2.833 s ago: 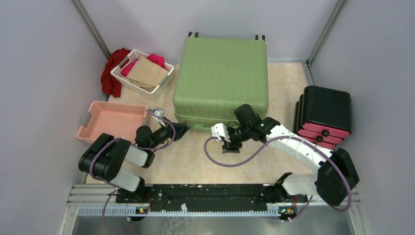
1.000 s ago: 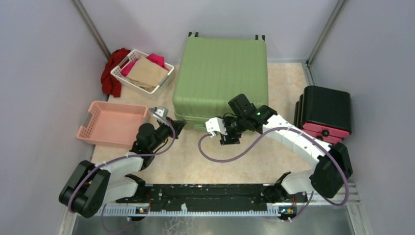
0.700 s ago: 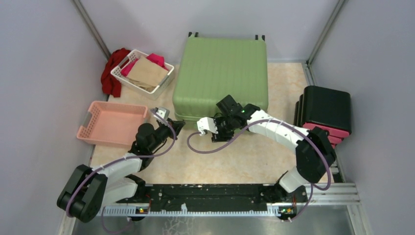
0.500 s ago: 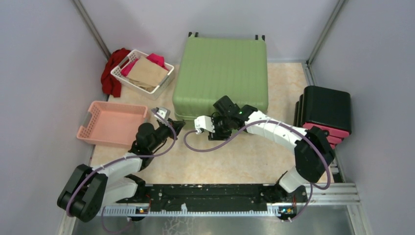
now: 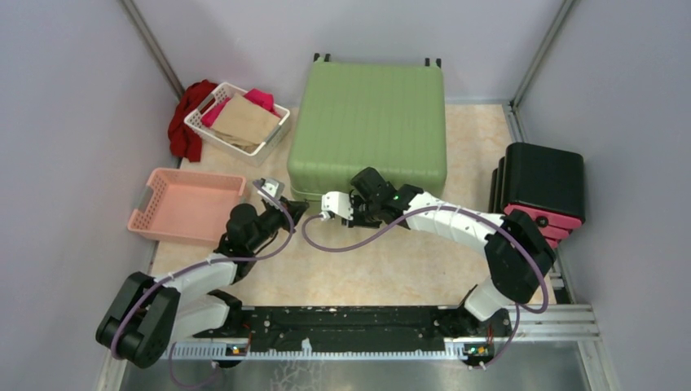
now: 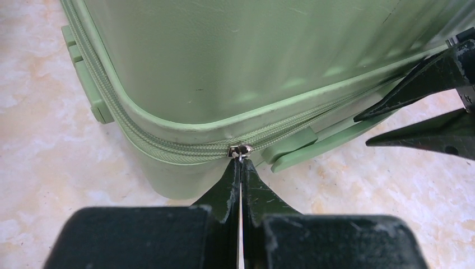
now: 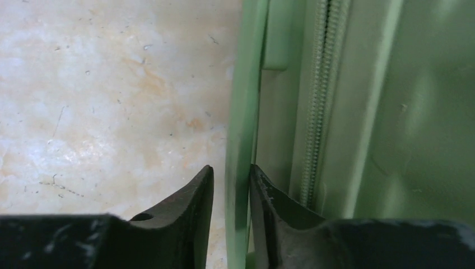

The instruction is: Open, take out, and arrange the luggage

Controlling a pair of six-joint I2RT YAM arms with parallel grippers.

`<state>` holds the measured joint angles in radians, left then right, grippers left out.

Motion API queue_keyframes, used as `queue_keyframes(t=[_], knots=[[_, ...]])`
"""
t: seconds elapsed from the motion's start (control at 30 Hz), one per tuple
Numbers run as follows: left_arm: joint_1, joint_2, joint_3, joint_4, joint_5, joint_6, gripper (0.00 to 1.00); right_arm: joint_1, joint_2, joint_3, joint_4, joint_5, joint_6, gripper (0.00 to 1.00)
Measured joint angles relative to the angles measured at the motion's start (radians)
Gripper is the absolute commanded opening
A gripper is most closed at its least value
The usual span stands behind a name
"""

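Lying flat on the pale marbled tabletop (image 5: 391, 261), the scene is as follows.

- The luggage (image 5: 367, 122) fills the far middle of the table. Its ribbed lid faces up, its lid is shut, and its wheels (image 5: 322, 57) point at the back wall.
- The left gripper (image 6: 241, 168) meets the near left corner of the case. Its jaws are pressed together on the small metal zipper pull (image 6: 240, 150), which sits on the closed zip track just left of the side handle.
- The right gripper (image 7: 231, 179) is at the near side wall. Its jaws stand narrowly apart astride the thin green handle (image 7: 238, 129). One finger lies against the handle, while a sliver of floor shows beside the other.
- The two grippers are near each other along the same near edge, with the left at the corner and the right further along the handle.
- A pink basket (image 5: 191, 204) sits near the left arm, apart from the case.
- A white basket (image 5: 236, 122) holding tan and pink cloth stands just beside the far left side of the case.
- A red cloth (image 5: 186, 118) is bunched to the left of the white basket, against the left wall.
- The black-and-pink stacked cases (image 5: 542, 191) stand by the right wall, well apart from the case, with bare floor between.
- A purple cable (image 5: 358, 244) loops over the floor below the right wrist.
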<state>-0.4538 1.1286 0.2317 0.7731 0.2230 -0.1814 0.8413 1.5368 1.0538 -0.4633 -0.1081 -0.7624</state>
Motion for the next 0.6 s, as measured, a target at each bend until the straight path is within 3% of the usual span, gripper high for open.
queue_keyframes(t=[0.27, 0.6], knots=[[0.000, -0.051, 0.000, -0.051, 0.002, 0.004, 0.00, -0.006, 0.000, -0.007, 0.035, 0.013, 0.034, 0.01], [-0.001, -0.110, 0.000, -0.121, 0.006, 0.011, 0.00, -0.012, -0.017, -0.022, 0.032, -0.005, 0.037, 0.00]])
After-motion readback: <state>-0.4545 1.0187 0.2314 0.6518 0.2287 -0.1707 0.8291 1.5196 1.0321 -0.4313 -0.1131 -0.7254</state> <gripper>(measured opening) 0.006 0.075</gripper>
